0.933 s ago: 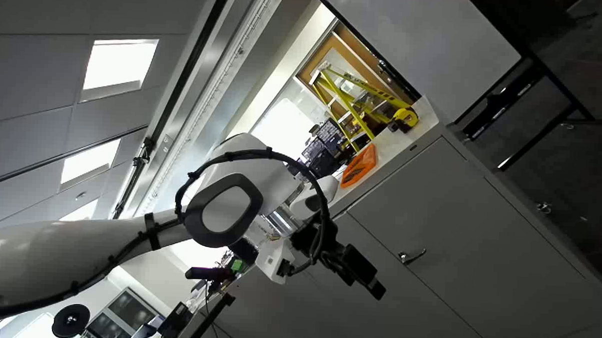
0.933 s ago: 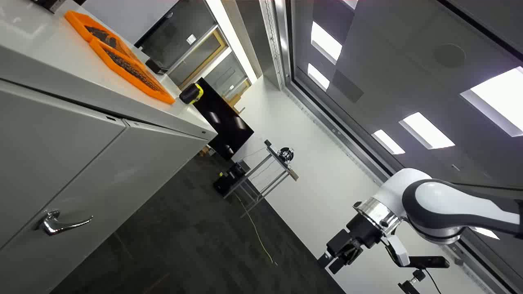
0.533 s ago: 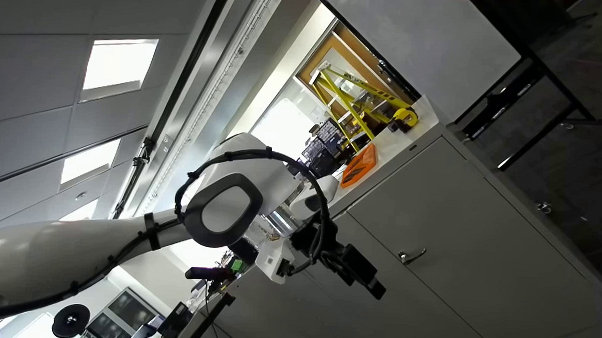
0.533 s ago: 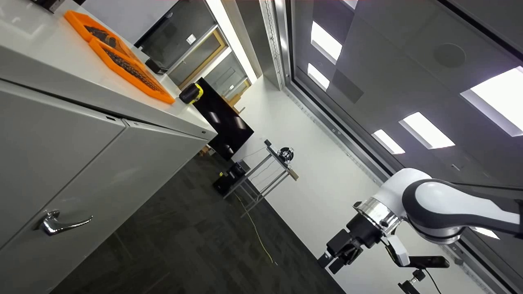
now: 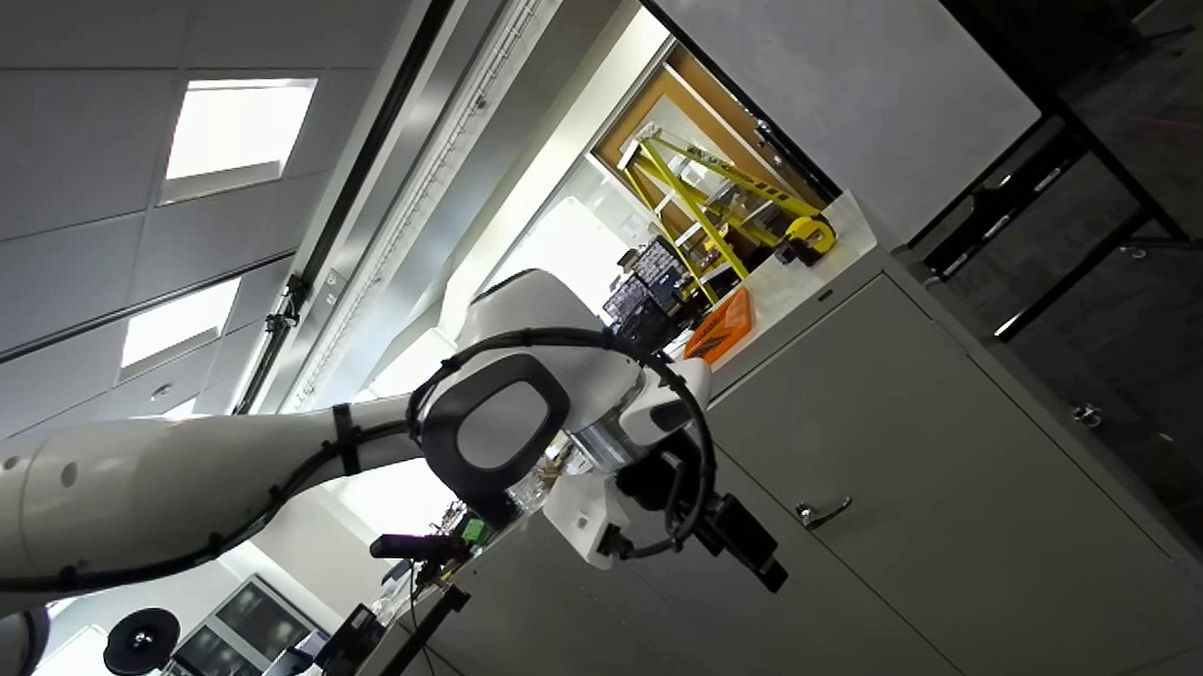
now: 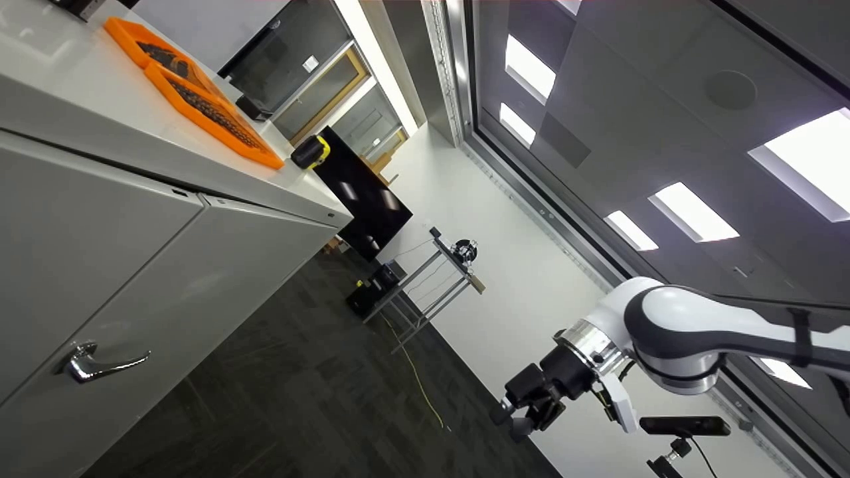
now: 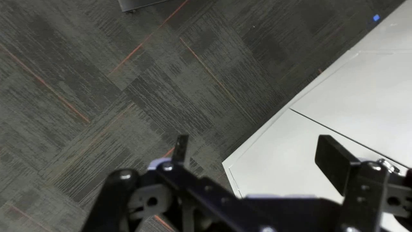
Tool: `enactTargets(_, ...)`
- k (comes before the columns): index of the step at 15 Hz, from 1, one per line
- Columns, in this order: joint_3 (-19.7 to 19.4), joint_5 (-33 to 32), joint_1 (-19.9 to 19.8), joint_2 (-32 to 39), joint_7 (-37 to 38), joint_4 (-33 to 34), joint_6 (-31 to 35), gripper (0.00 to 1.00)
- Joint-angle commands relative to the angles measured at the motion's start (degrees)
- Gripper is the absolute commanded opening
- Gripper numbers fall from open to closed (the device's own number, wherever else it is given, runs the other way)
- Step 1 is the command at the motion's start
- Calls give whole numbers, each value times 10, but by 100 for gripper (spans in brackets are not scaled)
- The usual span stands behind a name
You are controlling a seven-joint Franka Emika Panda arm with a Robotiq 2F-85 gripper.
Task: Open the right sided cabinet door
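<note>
The right sided cabinet door (image 5: 956,490) is a flat light-grey panel, shut flush with the cabinet front. It also shows in an exterior view (image 6: 212,285) and in the wrist view (image 7: 280,151). Its silver handle (image 5: 824,513) sits near the seam with the neighbouring door; the handle shows in an exterior view (image 6: 99,366) and, partly behind a finger, in the wrist view (image 7: 388,165). My gripper (image 5: 775,576) is open and empty, held in the air in front of the cabinet, apart from door and handle. Its fingers (image 6: 511,422) are wide apart in the wrist view (image 7: 257,154).
The other cabinet door (image 6: 73,245) is shut beside it. An orange tray (image 6: 206,109) and a yellow tape measure (image 6: 312,152) lie on the cabinet top. A black camera (image 6: 684,425) stands on a mount near the arm. Dark carpet (image 7: 128,80) lies in front of the cabinet.
The arm and gripper have moved toward the cabinet side, rightward in an exterior view where the arm enters from the left, leftward where it enters from the right. Door and handle have not moved.
</note>
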Motion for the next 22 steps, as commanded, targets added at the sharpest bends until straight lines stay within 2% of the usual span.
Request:
enactTargets(1, 7, 137, 22, 108, -19, 60, 44, 100)
enactTargets(4, 35, 286, 26, 178, -105, 93, 68, 100)
enactTargets(6, 59, 347, 19, 224, -145, 120, 68, 100)
enactTargets(7, 66, 346, 20, 242, -128, 131, 64, 100)
enactTargets(8, 62, 288, 25, 249, -84, 136, 42, 100)
enactTargets(9, 68, 314, 17, 223, -116, 107, 65, 100)
enactTargets(14, 74, 294, 16, 253, -98, 126, 62, 100)
enactTargets(19, 109, 548, -27, 321, -253, 159, 113, 100)
enactTargets(22, 158, 705, -72, 381, -370, 191, 135, 100)
